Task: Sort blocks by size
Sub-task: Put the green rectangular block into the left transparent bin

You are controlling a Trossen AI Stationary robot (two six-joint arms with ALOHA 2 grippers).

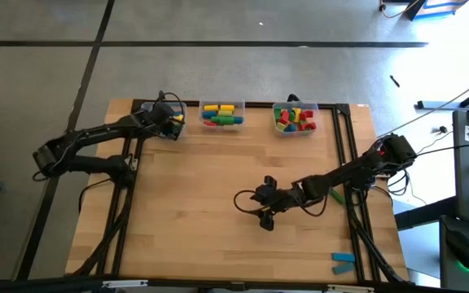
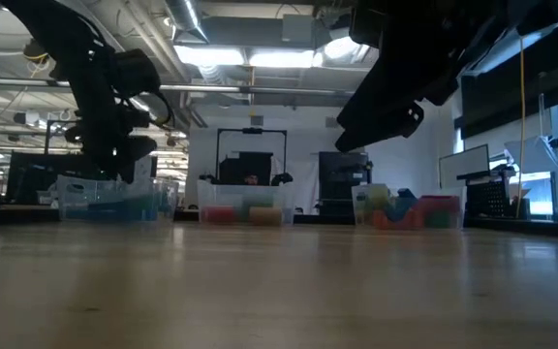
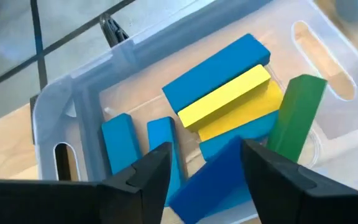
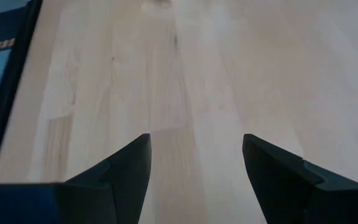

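Blocks are spread over 3 clear bins along the table's far edge: long blue, yellow and green bars [image 3: 225,99] in the left bin [image 3: 55,109], mid-length ones in the middle bin [image 1: 222,115], short red, green and yellow pieces in the right bin [image 1: 295,119]. 2 more blue blocks [image 1: 343,261] lie loose near the front right corner, just inside the black frame rail. The left gripper [image 3: 204,171] hangs over the left bin with its fingers parted; a blue bar [image 3: 213,180] lies between them, and I cannot tell whether they touch it or have let it go. The right gripper [image 1: 265,199] hovers over bare wood at mid-table, fingers spread wide and holding nothing. My worry on the left: that blue bar sits tilted on the pile, so a finger brushing it on the way up could drag it over the rim, or nudge the light bin. The green bar [image 3: 294,118] leans against the bin wall and looks ready to topple. On the right, the loose blocks sit beside the rail, so a careless reach may clip it.
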